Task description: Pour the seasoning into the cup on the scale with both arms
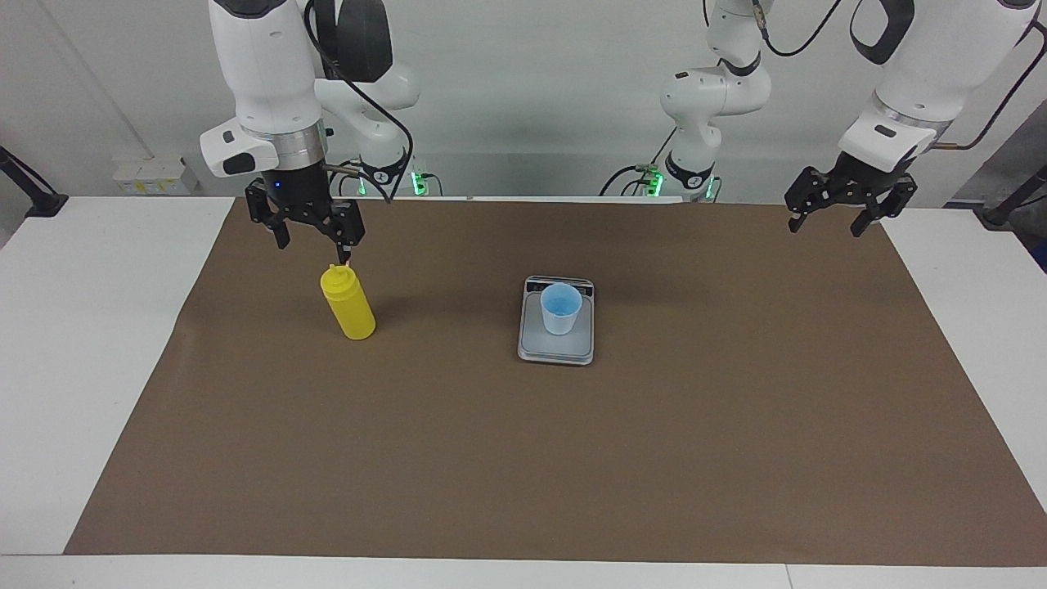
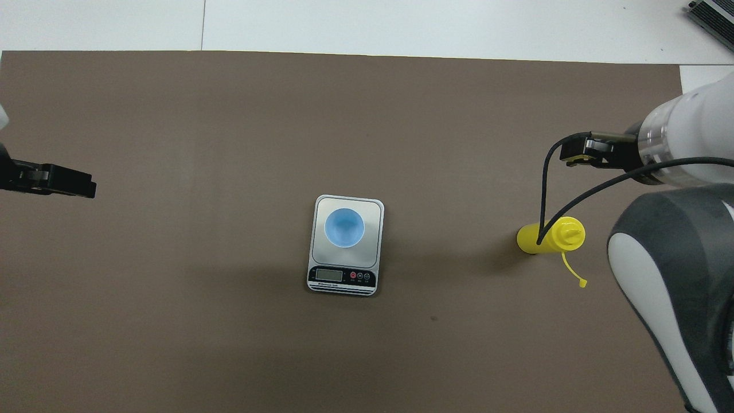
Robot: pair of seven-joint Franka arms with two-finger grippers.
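Observation:
The yellow seasoning bottle [image 1: 348,304] stands upright on the brown mat toward the right arm's end of the table; its cap strap [image 2: 573,272] hangs loose beside it. The light-blue cup [image 1: 561,308] stands on the silver-grey scale [image 1: 556,350] at mid-table, and both show in the overhead view, the cup [image 2: 344,227] on the scale [image 2: 374,252]. My right gripper [image 1: 312,239] is open and empty, in the air well above the bottle and off to its side. My left gripper [image 1: 828,219] is open and empty, waiting over the middle of the mat's edge at the left arm's end.
The brown mat [image 1: 523,458] covers most of the white table [image 1: 90,327]. A black cable [image 2: 545,195] from the right arm hangs over the bottle in the overhead view. A grey device [image 2: 714,20] sits at the table's corner farthest from the robots.

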